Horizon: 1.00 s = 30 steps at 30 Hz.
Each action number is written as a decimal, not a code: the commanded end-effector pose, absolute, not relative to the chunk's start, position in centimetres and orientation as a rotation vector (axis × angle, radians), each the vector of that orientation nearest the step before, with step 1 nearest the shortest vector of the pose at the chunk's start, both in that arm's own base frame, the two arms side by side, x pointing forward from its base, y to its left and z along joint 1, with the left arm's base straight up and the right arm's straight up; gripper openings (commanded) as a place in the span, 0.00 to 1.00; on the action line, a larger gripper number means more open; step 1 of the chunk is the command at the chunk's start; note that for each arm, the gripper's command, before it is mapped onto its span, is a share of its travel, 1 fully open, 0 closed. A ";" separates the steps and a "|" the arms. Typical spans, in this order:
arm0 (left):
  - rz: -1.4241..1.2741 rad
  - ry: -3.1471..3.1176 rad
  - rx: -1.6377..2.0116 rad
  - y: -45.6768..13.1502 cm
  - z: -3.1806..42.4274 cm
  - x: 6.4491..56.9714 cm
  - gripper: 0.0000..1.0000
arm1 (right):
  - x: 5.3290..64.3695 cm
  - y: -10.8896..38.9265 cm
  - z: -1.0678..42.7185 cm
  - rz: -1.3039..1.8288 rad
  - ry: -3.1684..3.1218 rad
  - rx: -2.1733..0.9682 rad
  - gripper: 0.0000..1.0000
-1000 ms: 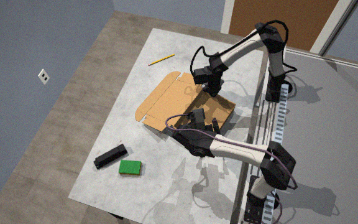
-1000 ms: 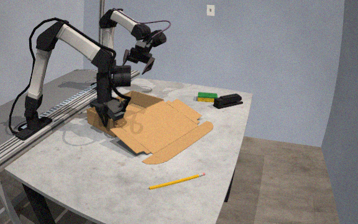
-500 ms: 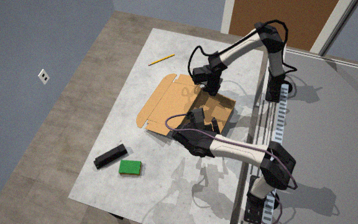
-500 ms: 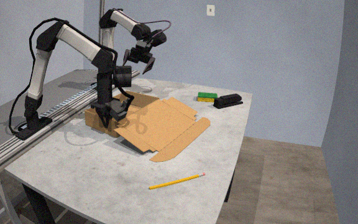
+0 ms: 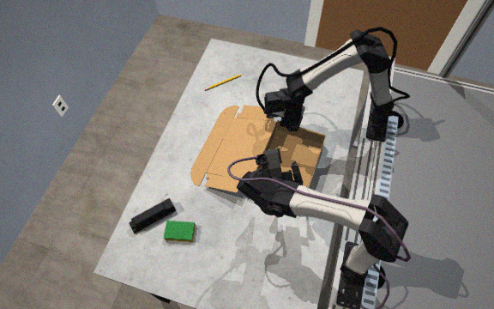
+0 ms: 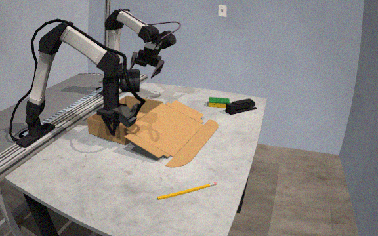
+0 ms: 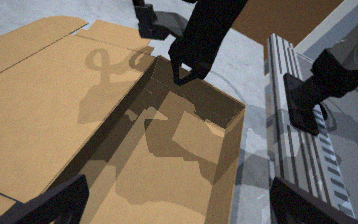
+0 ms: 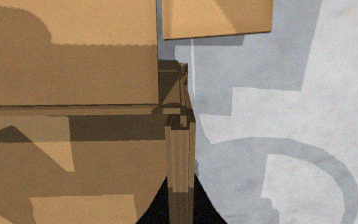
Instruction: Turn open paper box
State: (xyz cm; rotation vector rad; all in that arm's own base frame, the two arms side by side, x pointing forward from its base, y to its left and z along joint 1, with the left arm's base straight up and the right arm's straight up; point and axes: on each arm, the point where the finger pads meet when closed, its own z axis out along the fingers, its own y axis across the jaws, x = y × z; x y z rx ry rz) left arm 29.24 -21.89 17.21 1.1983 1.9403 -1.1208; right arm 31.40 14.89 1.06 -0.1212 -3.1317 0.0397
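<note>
Under the right gripper point(image 5: 291, 125) point(image 6: 113, 132) point(image 7: 177, 83) point(image 8: 181, 178) is the back corner of the open paper box point(image 5: 304, 152) point(image 6: 95, 126) point(image 7: 190, 175) point(image 8: 120, 170). That gripper is squeezed closed on the thin side wall point(image 8: 180, 155). The left gripper point(image 5: 292, 175) point(image 6: 144, 69) point(image 7: 179, 184) has its fingers wide apart, with nothing in them. It hangs over the other end of the box, not touching it.

The lid point(image 5: 240, 142) point(image 6: 172, 128) point(image 7: 40, 110) point(image 8: 55, 50) lies open on the side of the right gripper away from the robot. Its flaps look almost flat, which is good.

I think the job now is turning the box and putting it in its place. The front wall point(image 5: 318, 160) point(image 7: 236, 155) looks almost in line with the near edge of the table. The box seems a bit too far to the right gripper's side of the middle. So the next move should be a small, slow slide toward the left gripper's side, fixing any last bit of turn. Pulling hard on one corner could bend the wall or pop it loose.
</note>
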 end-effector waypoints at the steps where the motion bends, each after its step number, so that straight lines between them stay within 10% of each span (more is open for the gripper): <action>1: -1.090 1.886 1.215 -22.5 18.6 30.2 1.00 | 32.4 15.2 1.3 0.016 -3.150 -0.046 0.00; 16: -1.089 1.885 1.216 -22.5 18.6 30.3 1.00 | 32.4 15.6 1.2 0.030 -3.153 0.011 0.00; 19: -1.089 1.885 1.216 -22.5 18.6 30.3 1.00 | 32.4 15.6 1.2 0.030 -3.153 0.011 0.11; 27: -1.106 1.857 1.211 -22.7 19.4 30.4 1.00 | 32.9 16.0 6.9 -0.014 -3.223 -0.007 1.00; 30: -1.131 1.809 1.202 -23.1 20.8 30.7 1.00 | 32.7 16.1 9.0 -0.017 -3.224 -0.010 1.00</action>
